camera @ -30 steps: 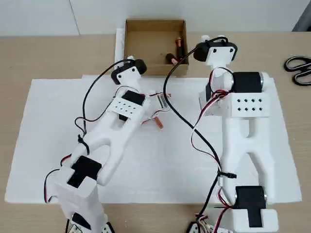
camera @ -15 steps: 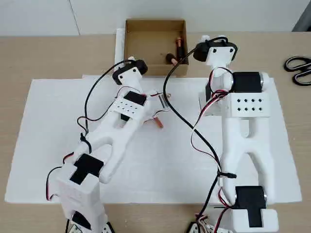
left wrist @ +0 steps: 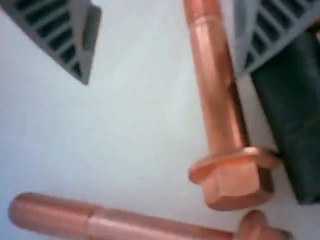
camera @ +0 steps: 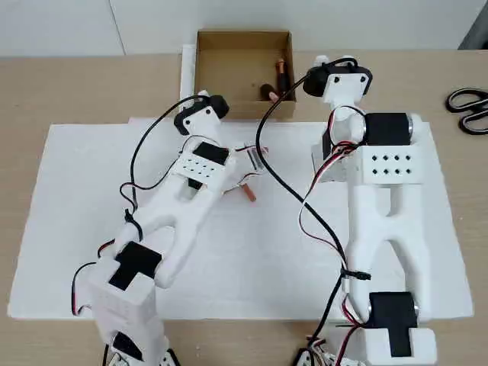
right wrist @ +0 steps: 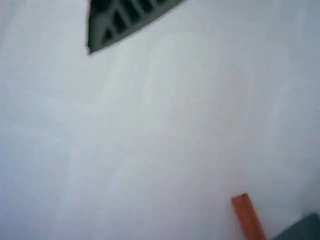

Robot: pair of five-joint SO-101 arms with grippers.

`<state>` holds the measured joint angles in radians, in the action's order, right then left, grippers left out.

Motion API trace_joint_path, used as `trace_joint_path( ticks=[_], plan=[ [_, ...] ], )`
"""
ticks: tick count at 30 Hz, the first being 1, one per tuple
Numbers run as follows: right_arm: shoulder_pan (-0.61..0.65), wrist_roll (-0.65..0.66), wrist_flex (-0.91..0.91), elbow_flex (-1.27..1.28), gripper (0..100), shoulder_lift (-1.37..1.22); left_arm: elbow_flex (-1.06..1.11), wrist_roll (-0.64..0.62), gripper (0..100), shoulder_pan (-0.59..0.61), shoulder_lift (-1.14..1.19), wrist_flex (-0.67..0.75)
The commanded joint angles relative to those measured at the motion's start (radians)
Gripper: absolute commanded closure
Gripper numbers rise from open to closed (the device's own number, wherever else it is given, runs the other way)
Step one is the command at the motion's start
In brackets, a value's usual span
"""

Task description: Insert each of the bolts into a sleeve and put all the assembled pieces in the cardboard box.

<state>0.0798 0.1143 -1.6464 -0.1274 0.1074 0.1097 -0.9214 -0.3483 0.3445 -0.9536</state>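
Step in hand, as judged: picking up a bolt for insertion. Your left gripper (left wrist: 165, 75) stands wide open and holds nothing. A copper bolt (left wrist: 217, 100) lies on the white sheet (left wrist: 140, 145) between its jaws, close against one finger, its head just beside a dark sleeve (left wrist: 292, 125). A second bolt (left wrist: 115, 222) lies near. Right gripper (right wrist: 131, 24): state cannot be told. The cardboard box (camera: 204, 69) already holds assembled pieces (camera: 279, 75). Next, centre on the shank before you close.

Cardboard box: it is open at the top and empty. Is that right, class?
No. The cardboard box is open at the top but not empty: the high view shows a copper bolt and a dark sleeve lying inside it.
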Motion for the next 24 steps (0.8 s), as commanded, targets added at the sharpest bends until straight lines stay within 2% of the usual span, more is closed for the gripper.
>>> trace_joint_path(
  ticks=[1,10,16,24],
  plan=[
    [0.001,0.006,-0.008,-0.041,71.2,0.047,-0.031,-0.009,82,0.018,-0.005,-0.012],
    [0.004,0.006,-0.008,-0.041,71.2,0.047,-0.036,-0.009,82,0.018,0.038,0.009],
    [0.001,0.006,-0.008,-0.041,71.2,0.047,-0.114,-0.014,93,0.032,0.106,-0.015],
    [0.001,0.006,-0.008,-0.043,71.2,0.047,-0.189,-0.014,94,0.031,0.164,-0.068]
  ],
)
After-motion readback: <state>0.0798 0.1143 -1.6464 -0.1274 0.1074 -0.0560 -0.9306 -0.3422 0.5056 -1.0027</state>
